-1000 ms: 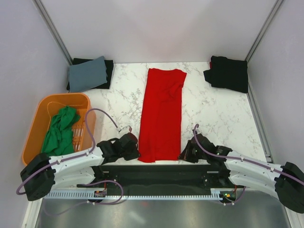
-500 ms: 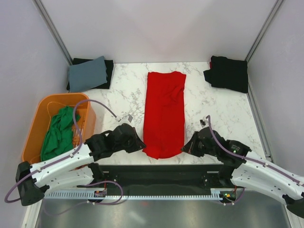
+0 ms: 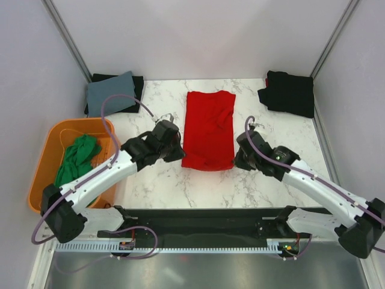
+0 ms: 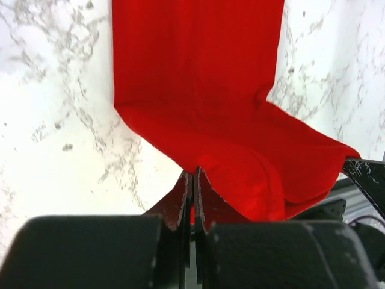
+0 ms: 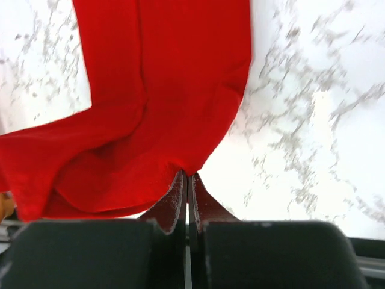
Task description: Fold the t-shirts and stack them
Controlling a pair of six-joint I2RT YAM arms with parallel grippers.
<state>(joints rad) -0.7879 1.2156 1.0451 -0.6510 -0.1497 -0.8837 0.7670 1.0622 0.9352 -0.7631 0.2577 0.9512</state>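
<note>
Now we see the bright red cloth t-shirt (image 3: 209,126) in the middle of the white marble-patterned desk (image 3: 283,138). It is folded to a narrow oblong, and its long axis runs from the arms' side straight toward the back wall. Which end carries the collar we cannot tell. The left pincer (image 3: 178,155) is clenched on the shirt's near left corner, and the right pincer (image 3: 236,158) is clenched on its near right corner.

From above, the black pincer bodies hide the grip itself. The wrist views show it. In each, the two fingers (image 4: 175,205) press together with red cloth nipped between their tips. The near hem sags in a doubled curl between the two corners, and the rest lies flat on the desk beyond.

Only the top view shows the other shirts. A slate grey-blue folded shirt (image 3: 111,93) lies on a black shirt (image 3: 138,89) at the far left corner. A black folded pile (image 3: 290,92) sits at the far right. A green shirt (image 3: 75,159) is bunched in the orange plastic tub (image 3: 43,165) at the left edge. All are well apart from the red one.
</note>
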